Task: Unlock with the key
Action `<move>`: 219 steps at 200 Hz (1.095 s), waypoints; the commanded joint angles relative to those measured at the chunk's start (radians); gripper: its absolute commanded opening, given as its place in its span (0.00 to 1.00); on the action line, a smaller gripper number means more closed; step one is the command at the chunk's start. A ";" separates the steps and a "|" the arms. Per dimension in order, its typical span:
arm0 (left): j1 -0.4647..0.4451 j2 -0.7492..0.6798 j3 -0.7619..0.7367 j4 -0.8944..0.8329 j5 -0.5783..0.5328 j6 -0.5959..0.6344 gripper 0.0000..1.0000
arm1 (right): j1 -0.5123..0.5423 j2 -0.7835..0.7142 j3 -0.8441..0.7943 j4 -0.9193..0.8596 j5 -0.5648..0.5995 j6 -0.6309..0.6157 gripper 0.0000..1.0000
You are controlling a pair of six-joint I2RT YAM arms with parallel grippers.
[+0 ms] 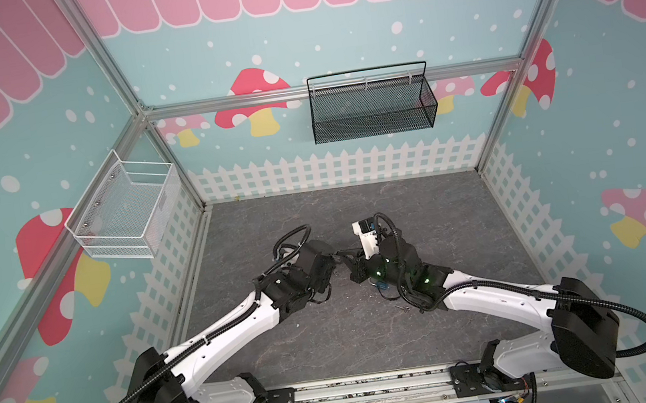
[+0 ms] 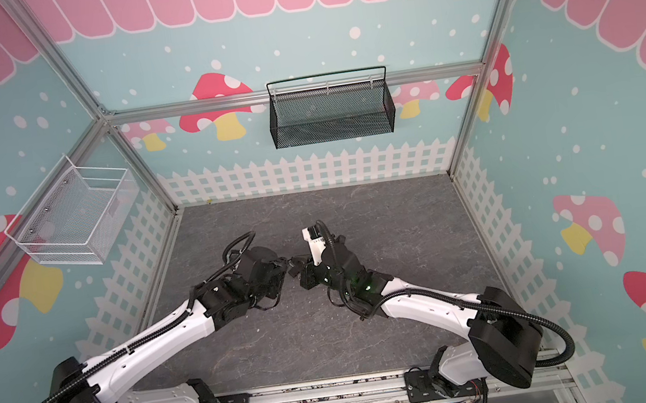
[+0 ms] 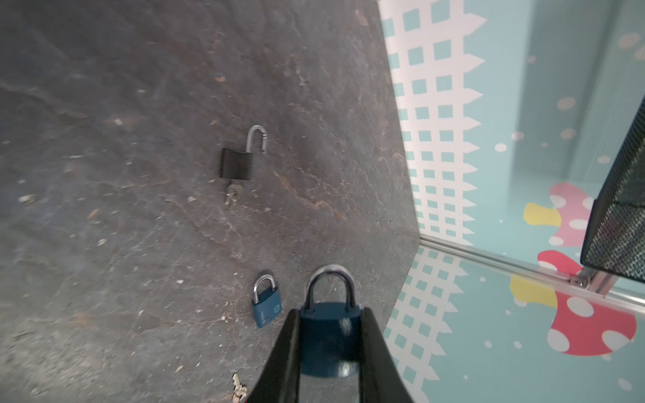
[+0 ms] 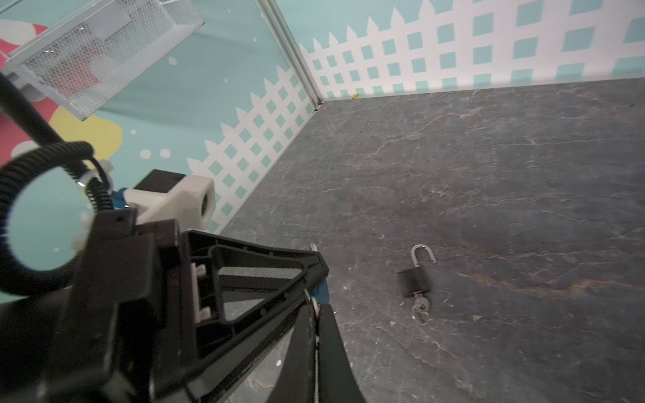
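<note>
My left gripper [image 3: 330,313] is shut on the body of a dark blue padlock [image 3: 328,335], held above the floor. Its silver shackle [image 3: 330,284] is closed. In the right wrist view my right gripper [image 4: 317,308] is shut on a thin silver key [image 4: 315,303]. The key's end is at the underside of the blue padlock [image 4: 323,292]; whether it sits in the keyhole is hidden. In a top view the left gripper [image 1: 336,257] and right gripper [image 1: 352,265] meet tip to tip over the middle of the grey floor.
A black padlock [image 3: 236,164] lies on the floor with its shackle open and a key in it, also in the right wrist view [image 4: 414,277]. A small closed blue padlock [image 3: 267,307] and a loose key [image 3: 239,387] lie nearby. A white basket [image 1: 125,212] and black basket [image 1: 370,106] hang on the walls.
</note>
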State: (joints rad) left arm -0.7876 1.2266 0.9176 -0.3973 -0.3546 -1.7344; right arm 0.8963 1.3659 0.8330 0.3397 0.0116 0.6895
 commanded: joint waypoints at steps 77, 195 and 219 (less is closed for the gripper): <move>0.004 -0.356 -0.303 0.174 -0.155 -0.421 0.00 | 0.061 0.095 -0.078 0.401 -0.001 -0.003 0.00; 0.027 -0.355 -0.290 0.253 -0.083 -0.419 0.00 | 0.104 0.155 -0.059 0.528 -0.012 -0.099 0.00; 0.027 -0.342 -0.287 0.277 -0.073 -0.420 0.00 | 0.105 0.163 -0.061 0.524 0.006 -0.095 0.00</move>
State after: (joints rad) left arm -0.7670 0.8745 0.6117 -0.1581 -0.4408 -2.0617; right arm 0.9913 1.5211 0.7609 0.8280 -0.0063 0.6144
